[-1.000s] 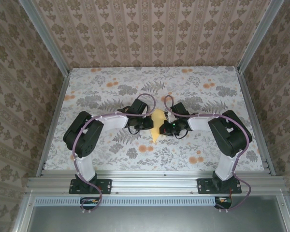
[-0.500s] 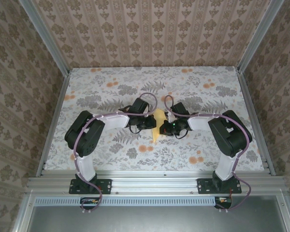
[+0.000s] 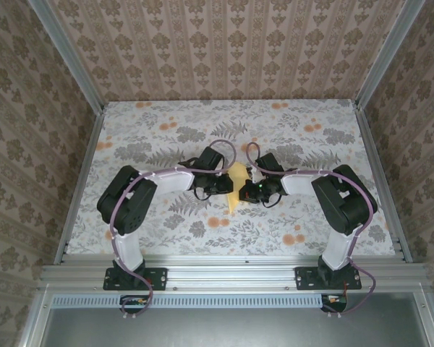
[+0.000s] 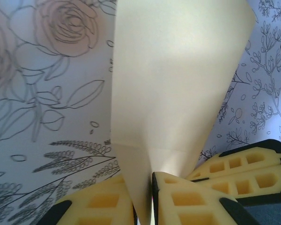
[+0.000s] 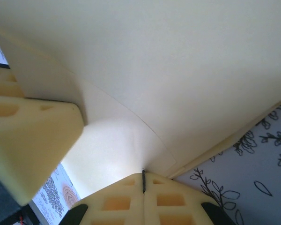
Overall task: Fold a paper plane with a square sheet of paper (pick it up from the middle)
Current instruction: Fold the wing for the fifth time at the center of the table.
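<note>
The square sheet of paper is folded into a narrow, pointed yellow paper plane (image 3: 233, 199), held off the flowered cloth between both grippers at mid-table. My left gripper (image 3: 225, 185) grips it from the left. In the left wrist view the plane's (image 4: 178, 84) folded keel runs down between the yellow foam fingers of the left gripper (image 4: 150, 177), with a thin dark slit beside it. My right gripper (image 3: 248, 191) comes in from the right. Its pads meet on a paper edge at the right gripper (image 5: 143, 175), and the paper's (image 5: 154, 70) wing spreads above.
The flower-print cloth (image 3: 159, 137) covers the table. Patterned walls with metal posts (image 3: 83, 166) close in the left, right and far sides. The two arms' elbows (image 3: 123, 199) bend outward near the front rail.
My left gripper has shifted slightly toward the right gripper and its jaws look a touch looser on the fold. The right arm and the paper have hardly moved.
</note>
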{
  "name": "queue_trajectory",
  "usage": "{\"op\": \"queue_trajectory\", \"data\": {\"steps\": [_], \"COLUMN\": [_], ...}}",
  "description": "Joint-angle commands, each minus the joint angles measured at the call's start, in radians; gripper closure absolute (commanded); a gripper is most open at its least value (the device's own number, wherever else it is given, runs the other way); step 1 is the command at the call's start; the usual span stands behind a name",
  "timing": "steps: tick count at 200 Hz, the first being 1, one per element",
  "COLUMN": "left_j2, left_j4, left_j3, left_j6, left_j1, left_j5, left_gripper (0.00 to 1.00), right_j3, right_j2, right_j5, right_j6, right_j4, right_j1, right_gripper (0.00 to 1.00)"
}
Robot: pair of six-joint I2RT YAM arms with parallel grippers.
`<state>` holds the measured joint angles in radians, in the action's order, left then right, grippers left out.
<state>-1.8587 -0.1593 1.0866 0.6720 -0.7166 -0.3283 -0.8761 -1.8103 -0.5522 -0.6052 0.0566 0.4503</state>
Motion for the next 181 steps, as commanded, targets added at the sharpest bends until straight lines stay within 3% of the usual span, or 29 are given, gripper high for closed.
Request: {"op": "queue_trajectory", "data": {"steps": [1,33,88,181], "left_j2": [0.055,0.068,0.058,0.012], "left_j4": [-0.026,0.000,-0.006,-0.003], "left_j3": [-0.012,-0.029,-0.027,0.025], "left_j6": [-0.023,-0.006,-0.009,-0.001], "left_j1": [0.016,0.024,0.028,-0.004], "left_j5": [0.017,-0.004,-0.015,-0.041], "left_gripper": [0.81,0.83,1.00,1.00], "right_j3": [0.011,0.012,0.017,0.010], "right_j2": [0.001,0.002,0.013,0.007], "right_j5": [0.037,0.034,0.035,0.034], "right_j6": [-0.001,-0.001,-0.001,-0.003], "right_j4": [0.029,0.030,0.030,0.029], "right_j1": [-0.009,-0.010,-0.012,-0.013], "right_gripper": [0.94,0.95,0.95,0.95]}}
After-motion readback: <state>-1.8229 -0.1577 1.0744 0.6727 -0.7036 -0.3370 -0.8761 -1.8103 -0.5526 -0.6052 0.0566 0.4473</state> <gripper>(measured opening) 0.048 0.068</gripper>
